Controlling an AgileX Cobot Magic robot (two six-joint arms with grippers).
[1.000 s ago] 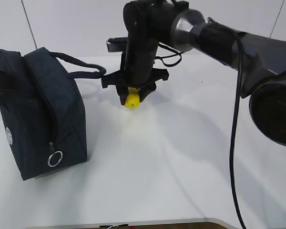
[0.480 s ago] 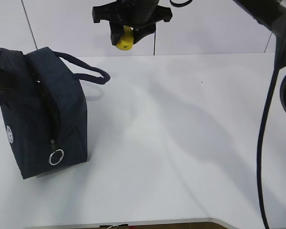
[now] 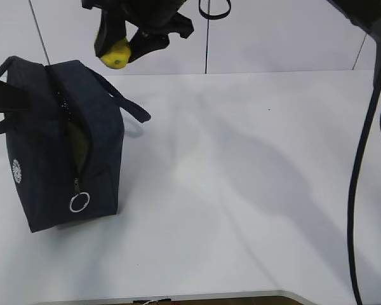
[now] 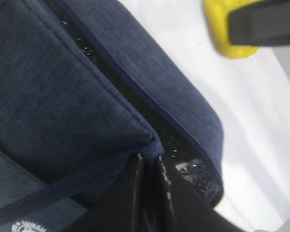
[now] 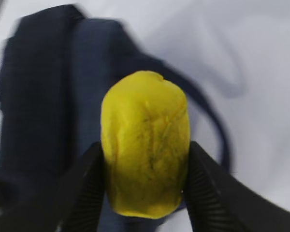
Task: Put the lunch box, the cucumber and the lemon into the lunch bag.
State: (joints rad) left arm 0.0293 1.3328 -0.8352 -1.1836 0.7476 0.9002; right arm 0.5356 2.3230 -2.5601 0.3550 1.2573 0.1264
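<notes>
Two grippers are engaged at this stage. Nearest the exterior camera, the boxy dark navy fabric lunch bag stands upright on the white table, its silver ring zipper pull hanging low on the front and the zipper slot parted, with something olive-green showing inside. The left gripper is pinched fully closed on a fold of bag fabric beside the zipper, holding the opening apart. Farther back and higher, the right gripper clamps the small bright yellow oval lemon between its black fingers, suspended above the bag's top rear edge and clear of it. Risk: the slot looks narrow relative to the lemon, so a release off-centre would likely let the lemon strike the fabric edge or loop handle and roll across the table; slippage of the left grip would close the slot. The lunch box and cucumber cannot be identified; the olive-green item is too obscured to name.
</notes>
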